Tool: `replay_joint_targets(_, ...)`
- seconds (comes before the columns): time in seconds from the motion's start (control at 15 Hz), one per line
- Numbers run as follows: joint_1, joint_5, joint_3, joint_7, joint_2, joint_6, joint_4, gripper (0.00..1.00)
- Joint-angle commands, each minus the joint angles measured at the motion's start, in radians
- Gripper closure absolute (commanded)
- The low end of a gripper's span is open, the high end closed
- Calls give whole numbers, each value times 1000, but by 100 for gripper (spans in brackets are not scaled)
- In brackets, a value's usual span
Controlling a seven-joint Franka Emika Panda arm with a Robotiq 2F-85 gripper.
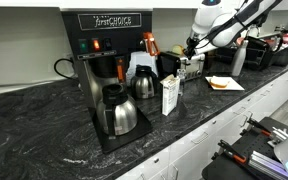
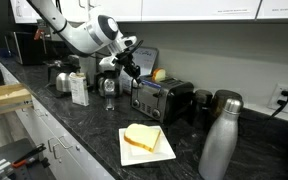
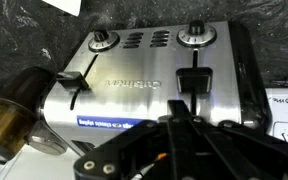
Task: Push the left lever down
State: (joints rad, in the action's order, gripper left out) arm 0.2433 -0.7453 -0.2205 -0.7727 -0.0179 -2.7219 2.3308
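Jaws of the gripper (image 3: pixel 179 120) look pressed together on nothing, poised over the front of the toaster (image 3: pixel 144 85). In the wrist view, a brown jar (image 3: pixel 6 112) stands beside the toaster. Next comes the left lever (image 3: pixel 72 78), up at the top of its slot, then the right lever (image 3: pixel 191 80), just beyond the fingertips. In an exterior view, a plate (image 2: pixel 149 158) of bread (image 2: pixel 144 138) lies before the toaster, with a steel bottle (image 2: pixel 217 135) to its right.

Open room lies above the toaster (image 3: pixel 149 70), where the hand (image 3: pixel 175 125) hovers. A brown container (image 3: pixel 6 112) stands just beside its left-lever end, crowding that side. A plate (image 2: pixel 156 156) of bread (image 2: pixel 143 137) occupies the tabletop (image 2: pixel 89 128) in front.
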Motion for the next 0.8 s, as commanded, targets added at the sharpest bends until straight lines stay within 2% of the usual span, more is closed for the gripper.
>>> replay_joint_targets(0.0, -6, -39, -5, -20, 11, -6, -24, 100)
replay_joint_targets(0.73, -17, -67, 0, -25, 67, 7, -35, 100)
